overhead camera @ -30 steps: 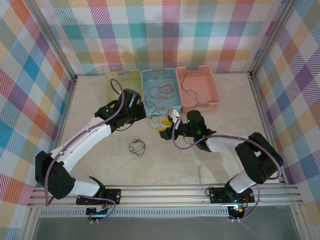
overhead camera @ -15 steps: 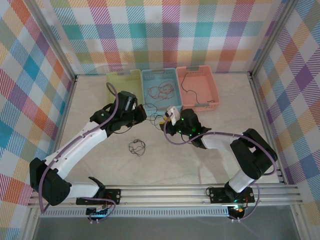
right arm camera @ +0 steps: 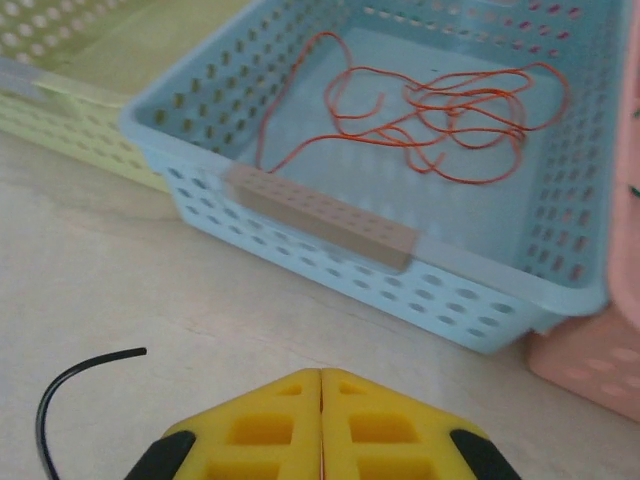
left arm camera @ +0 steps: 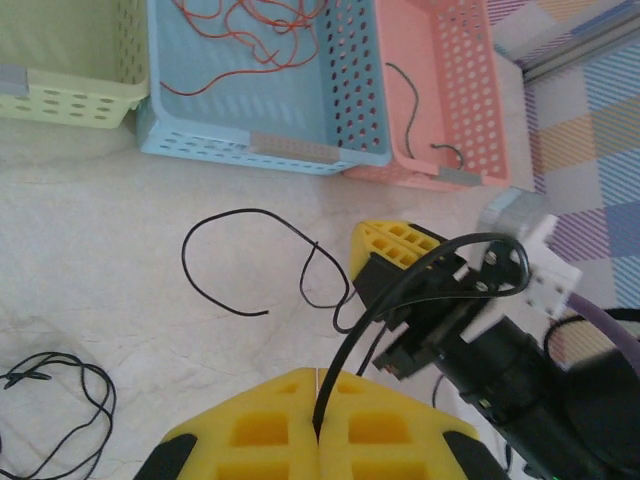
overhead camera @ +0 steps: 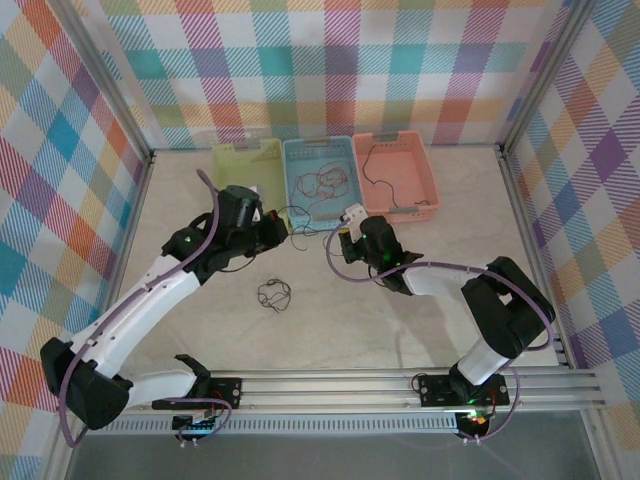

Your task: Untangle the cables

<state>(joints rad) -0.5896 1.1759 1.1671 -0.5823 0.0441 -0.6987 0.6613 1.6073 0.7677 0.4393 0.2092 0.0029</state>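
Pale table [overhead camera: 400, 330] w/ plaid walls round it. L arm [overhead camera: 150, 290] reaches from the near-left corner toward centre. R arm [overhead camera: 450, 275] bends in from near right. Their heads face each other just near of the baskets.

3 baskets stand in a row at the far edge, sides touching: green basket [overhead camera: 245, 160] left, blue basket [overhead camera: 290, 175] centre, pink basket [overhead camera: 430, 185] right.

Cables:
- Red cables [overhead camera: 322, 182] lie tangled in the blue basket. Top cam gives a scribble; R wrist cam resolves it into several orange-red loops on the basket floor.
- Short black cable [overhead camera: 368, 170] lies in the pink basket, along its left side. L wrist cam shows it as two separate visible bits.
- Small black coil [overhead camera: 273, 294] lies on the table, near of both claws and well apart from the baskets. L wrist cam catches it at bottom left.
- Loose black cable [left arm camera: 215, 225] forms an open loop on the table just near of the blue basket. Top cam gives a faint line. L wrist cam shows a free end at left and a smaller kink running toward the R claw.

L claw [left arm camera: 318, 385]: yellow fingers pressed together, pinching a black strand [left arm camera: 400, 285]. The strand leaves the seam and arcs up and right across the R claw's dark body. Same wire as the loose loop? Can't tell.

R claw [right arm camera: 320, 378]: fingers pressed together, low over the table just near of the blue basket's front wall. Whether anything is pinched, can't tell. A black cable tip [right arm camera: 60, 385] curls on the table at its left.
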